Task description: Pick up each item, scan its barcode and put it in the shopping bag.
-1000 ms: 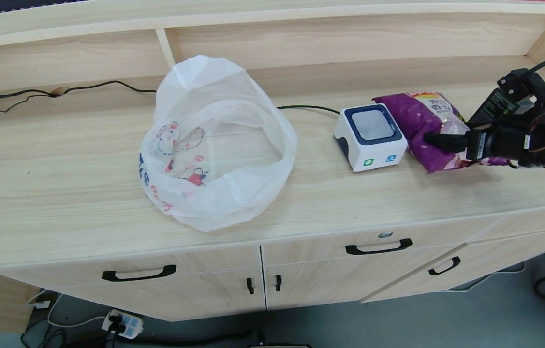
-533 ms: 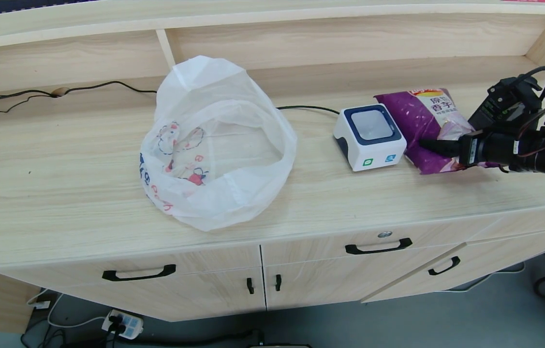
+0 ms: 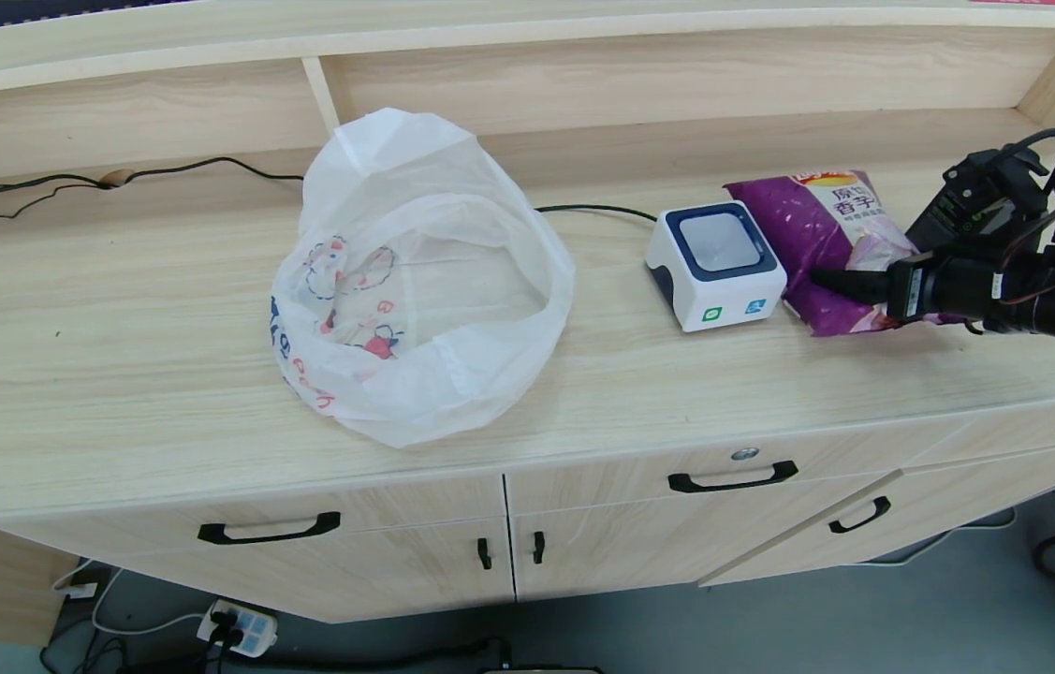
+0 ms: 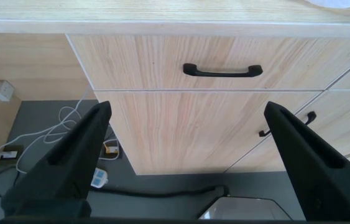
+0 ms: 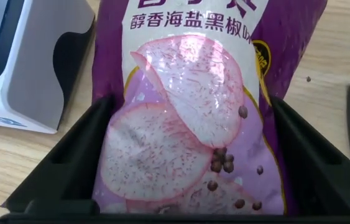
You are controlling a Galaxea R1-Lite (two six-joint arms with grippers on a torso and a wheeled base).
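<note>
The shopping bag (image 3: pixel 424 281), thin white plastic with a red and blue cartoon print, sits a little left of the middle of the pale wooden counter (image 3: pixel 115 356). Its mouth is wide open and its walls stand up on their own. Behind it and off to its left, a black cable (image 3: pixel 162 170) trails along the back of the counter.

Lower down, in front of the cabinet, the left gripper (image 4: pixel 187 107) hangs with its fingers spread wide and nothing between them. It faces a drawer front with a black handle (image 4: pixel 222 70).

To the right of the bag, well apart from it, is the barcode scanner (image 3: pixel 716 265), a small white cube with a dark-framed window on top. A second thin cable (image 3: pixel 597 209) runs from behind the bag toward it.

Just beside the scanner on its right lies the purple snack packet (image 3: pixel 813 243), flat on the counter with its printed face up.

The right gripper (image 3: pixel 841 281) comes in low from the right edge, over the packet's near end. In its wrist view the gripper (image 5: pixel 191 104) is spread wide, with a finger on each side of the packet (image 5: pixel 187 149). The fingers look to be right against its edges, though I can't make out whether they press on it.
</note>
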